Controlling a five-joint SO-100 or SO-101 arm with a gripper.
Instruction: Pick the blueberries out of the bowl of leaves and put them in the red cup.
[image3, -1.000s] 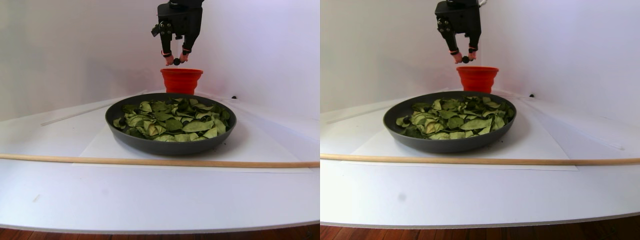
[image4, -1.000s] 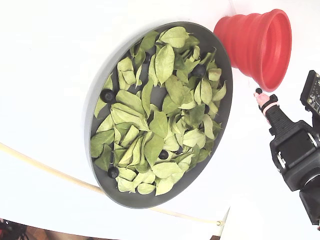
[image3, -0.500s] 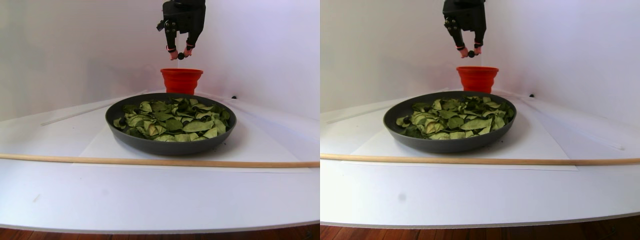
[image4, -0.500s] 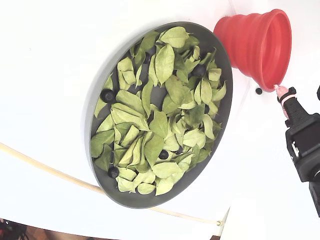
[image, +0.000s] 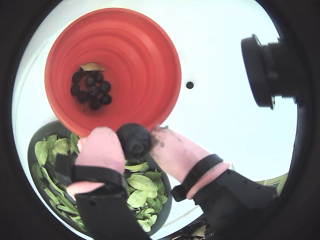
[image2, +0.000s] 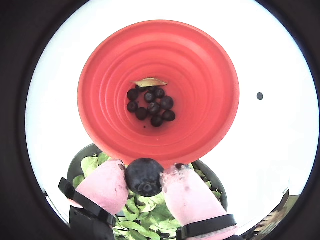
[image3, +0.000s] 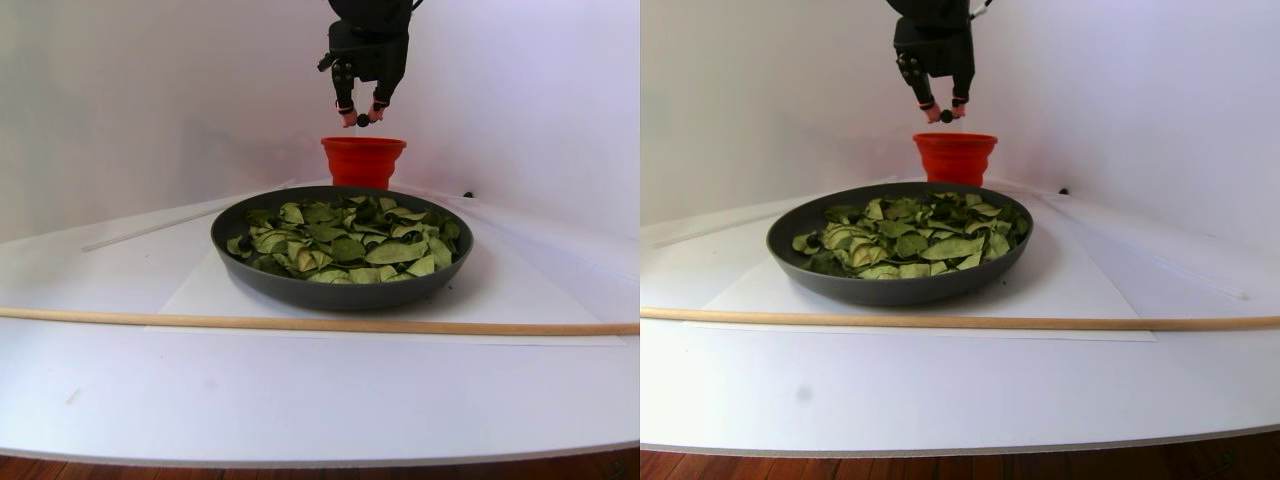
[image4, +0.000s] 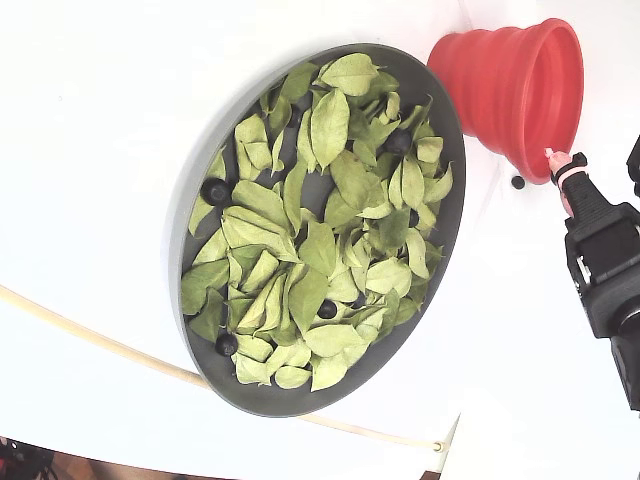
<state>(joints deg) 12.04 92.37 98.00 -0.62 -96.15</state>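
Both wrist views look into bright red ribbed collapsible cup: about nine small dark blueberries on floor, one pale leaf scrap beside them; fixed view shows only cup's outside. Pink-tipped two-finger gripper clamped on one dark round blueberry, above cup's near rim. Large dark grey oval bowl just beside cup, many light green leaves, four loose berries showing among them. Thin wooden rod in front of bowl; small dark dot near cup.
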